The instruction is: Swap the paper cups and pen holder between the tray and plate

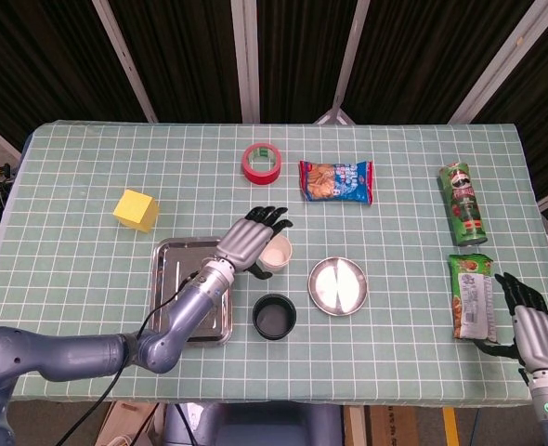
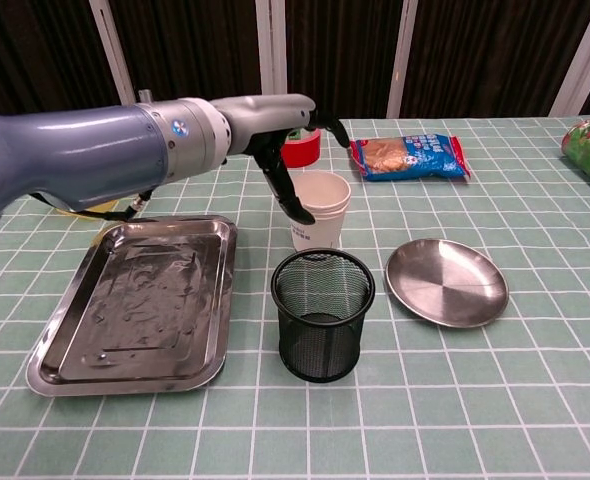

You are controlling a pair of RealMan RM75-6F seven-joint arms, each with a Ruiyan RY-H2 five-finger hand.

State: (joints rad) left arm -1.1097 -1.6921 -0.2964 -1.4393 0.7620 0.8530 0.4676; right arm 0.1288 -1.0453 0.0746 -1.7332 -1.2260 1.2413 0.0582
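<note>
Your paper cups [image 2: 318, 209] stand upright as a nested stack on the table, between the tray [image 1: 192, 290] and the plate [image 1: 338, 285], just behind the pen holder [image 2: 322, 314]; how many cups are stacked cannot be made out. From the head view your left hand [image 1: 252, 240] covers the stack's left side. From the chest view its dark fingers [image 2: 293, 200] reach down against the cup wall on that side, but whether they close around it or only touch cannot be told. The pen holder stands upright on the table, off both tray and plate, near the tray's right edge and apart from the hand. Tray and plate both lie bare. Your right hand [image 1: 532, 330] sits at the table's near right corner, partly cut by the frame edge, fingers spread and holding nothing, beside a green snack packet [image 1: 471, 295]. Open cloth lies in front of the pen holder, toward the near edge.
</note>
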